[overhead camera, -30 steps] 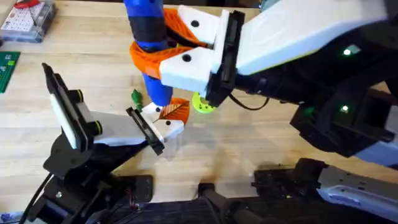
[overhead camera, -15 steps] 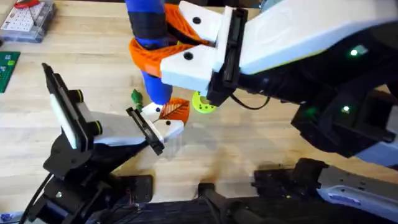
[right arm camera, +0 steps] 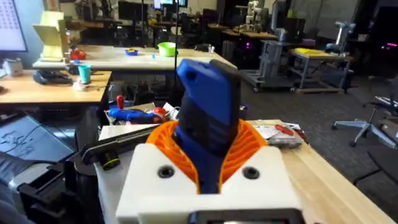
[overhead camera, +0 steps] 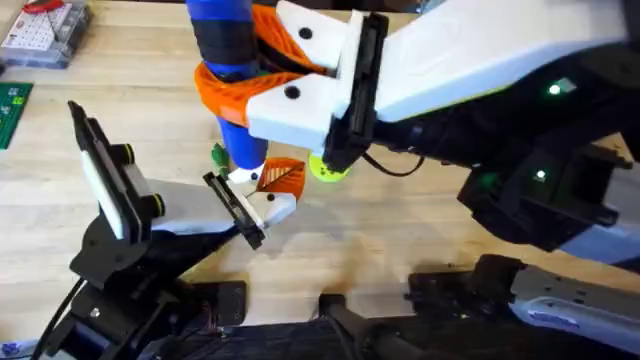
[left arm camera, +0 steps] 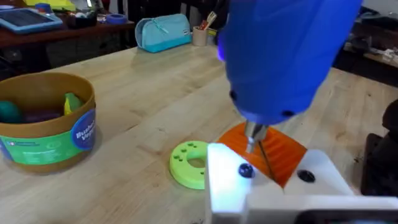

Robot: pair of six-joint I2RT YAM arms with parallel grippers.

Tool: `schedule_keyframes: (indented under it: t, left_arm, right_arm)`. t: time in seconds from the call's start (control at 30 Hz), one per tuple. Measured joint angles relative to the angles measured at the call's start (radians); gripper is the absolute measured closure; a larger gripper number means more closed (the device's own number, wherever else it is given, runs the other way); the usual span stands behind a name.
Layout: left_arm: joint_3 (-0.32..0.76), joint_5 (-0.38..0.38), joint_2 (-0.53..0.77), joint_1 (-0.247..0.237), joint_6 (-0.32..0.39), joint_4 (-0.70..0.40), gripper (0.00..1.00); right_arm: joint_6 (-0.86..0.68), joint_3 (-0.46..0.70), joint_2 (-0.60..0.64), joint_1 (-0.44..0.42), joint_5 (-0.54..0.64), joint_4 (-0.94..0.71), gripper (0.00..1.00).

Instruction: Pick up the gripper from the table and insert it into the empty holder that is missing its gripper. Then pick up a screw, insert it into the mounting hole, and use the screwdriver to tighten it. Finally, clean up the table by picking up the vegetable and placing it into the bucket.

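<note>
My right gripper is shut on the screwdriver, its curved orange fingers wrapped around the thick blue body by the black band. The tool stands nearly upright. Its pale tip points down at a black screw in the white holder at the end of my left arm. The gripper, a small orange ribbed piece, sits in that holder beside the tip. My left gripper lies low over the table under the tool. A small green vegetable lies on the wood just left of the tip.
A yellow-green ring lies right of the holder. A tan bucket holding toy vegetables stands farther off. A clear parts box and a green board sit at the far left. A light-blue pouch rests at the back.
My right gripper and the screwdriver have shifted slightly left. The left arm and the holder have stayed put.
</note>
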Motion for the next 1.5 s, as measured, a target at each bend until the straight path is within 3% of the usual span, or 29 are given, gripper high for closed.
schedule_keyframes:
  t: [1.5]
  left_arm:
    - [0.000, 0.000, 0.000, 0.000, 0.000, -0.003, 0.987]
  right_arm:
    - [0.008, 0.000, 0.029, 0.002, 0.000, -0.039, 0.890]
